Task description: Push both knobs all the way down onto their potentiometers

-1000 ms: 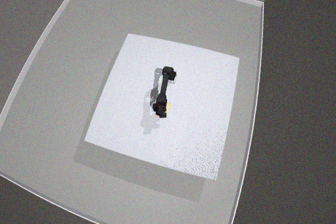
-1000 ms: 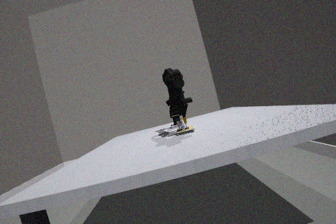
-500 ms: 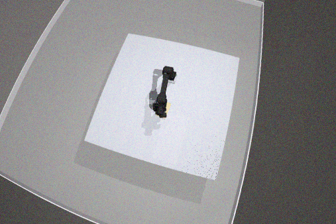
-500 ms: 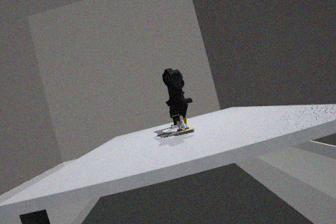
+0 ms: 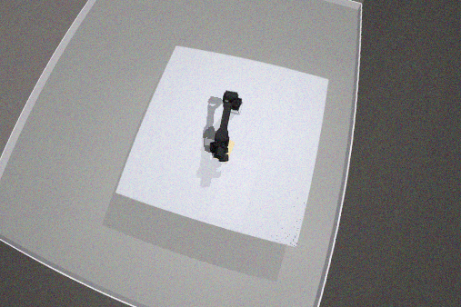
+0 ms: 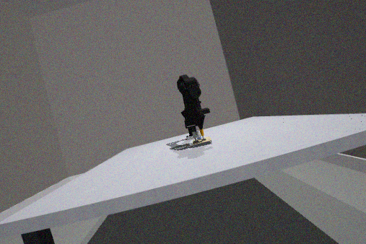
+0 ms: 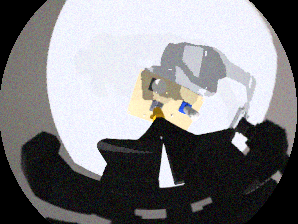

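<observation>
The pale yellow circuit board stands on the table, partly under the arm. In the wrist view, a grey round knob stands over a dark body near the board's far edge, in shadow. A light grey knob stands on a blue potentiometer at the right. I cannot tell how far down either knob sits. My gripper is shut and empty, its fingertips beside an orange upright part. The fingertips hide some of the board's near side; contact cannot be told.
The white table lies under the board. The black arm reaches over it and covers most of the board in the top view. The arm's grey shadow crosses the board and table. A small grey-blue part sits beyond the orange one.
</observation>
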Controlling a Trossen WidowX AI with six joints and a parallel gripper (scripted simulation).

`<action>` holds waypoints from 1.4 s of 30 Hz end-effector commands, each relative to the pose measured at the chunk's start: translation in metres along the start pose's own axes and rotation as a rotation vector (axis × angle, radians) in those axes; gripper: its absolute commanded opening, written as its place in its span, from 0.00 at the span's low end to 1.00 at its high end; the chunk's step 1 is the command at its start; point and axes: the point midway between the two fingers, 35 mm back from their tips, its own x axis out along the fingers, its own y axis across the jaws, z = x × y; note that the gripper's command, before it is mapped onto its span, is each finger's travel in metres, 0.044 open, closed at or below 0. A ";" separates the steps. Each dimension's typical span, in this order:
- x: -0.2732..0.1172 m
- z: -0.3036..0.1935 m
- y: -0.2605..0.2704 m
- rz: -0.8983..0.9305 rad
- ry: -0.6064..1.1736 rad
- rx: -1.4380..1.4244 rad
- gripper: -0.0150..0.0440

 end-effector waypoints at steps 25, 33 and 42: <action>0.016 0.001 0.001 -0.011 -0.001 0.004 0.25; 0.016 0.001 0.001 -0.011 -0.001 0.004 0.25; 0.016 0.001 0.001 -0.011 -0.001 0.004 0.25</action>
